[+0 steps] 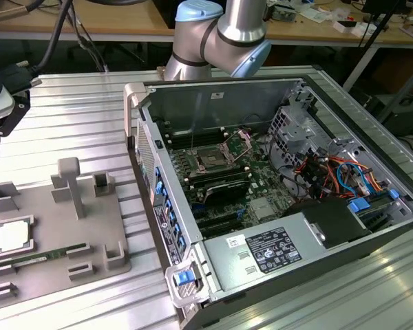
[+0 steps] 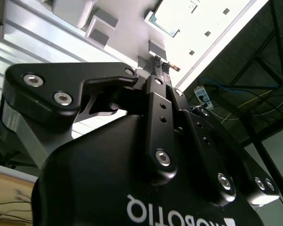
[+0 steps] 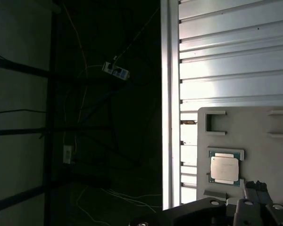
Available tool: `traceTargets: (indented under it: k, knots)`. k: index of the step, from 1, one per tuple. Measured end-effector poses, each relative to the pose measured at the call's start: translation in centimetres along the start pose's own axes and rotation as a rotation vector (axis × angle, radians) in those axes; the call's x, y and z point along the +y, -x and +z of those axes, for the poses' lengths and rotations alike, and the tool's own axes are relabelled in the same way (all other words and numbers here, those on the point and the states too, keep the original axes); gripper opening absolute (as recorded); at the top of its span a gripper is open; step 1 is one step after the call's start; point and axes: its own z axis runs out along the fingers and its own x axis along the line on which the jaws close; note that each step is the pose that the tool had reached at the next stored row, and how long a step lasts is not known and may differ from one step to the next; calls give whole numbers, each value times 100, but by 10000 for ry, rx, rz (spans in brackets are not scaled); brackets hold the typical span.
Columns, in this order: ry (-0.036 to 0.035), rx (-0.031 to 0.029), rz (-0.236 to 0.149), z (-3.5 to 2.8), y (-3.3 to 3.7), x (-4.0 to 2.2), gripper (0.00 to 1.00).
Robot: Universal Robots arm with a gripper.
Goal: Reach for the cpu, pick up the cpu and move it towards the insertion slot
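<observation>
The cpu (image 1: 14,237) is a pale silvery square chip with a thin green rim, lying flat in a recess of the grey fixture plate (image 1: 89,227) at the exterior view's left. In the first wrist view the cpu (image 3: 225,168) lies a short way off my gripper (image 3: 254,185), whose black fingers stand together with nothing between them. In the second wrist view the gripper (image 2: 161,63) points at the plate, short of the bright cpu (image 2: 166,21), and is apart from it. The insertion slot (image 1: 212,157), a silver-framed socket with its bracket raised, sits on the board inside the open computer case.
The open computer case (image 1: 193,275) stands at the exterior view's right, its near wall beside the fixture plate. A long green memory stick (image 1: 27,260) lies on the plate below the cpu, among raised grey posts (image 1: 69,185). The ribbed metal table's edge (image 3: 169,94) drops to a dark floor with cables.
</observation>
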Motion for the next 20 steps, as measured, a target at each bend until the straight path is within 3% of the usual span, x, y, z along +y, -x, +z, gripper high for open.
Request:
traceTargets:
  k: [14,20]
  knots:
    - [0,-1,0,1,-28,0,11]
    - [34,-7,0,57,-75,-5,11]
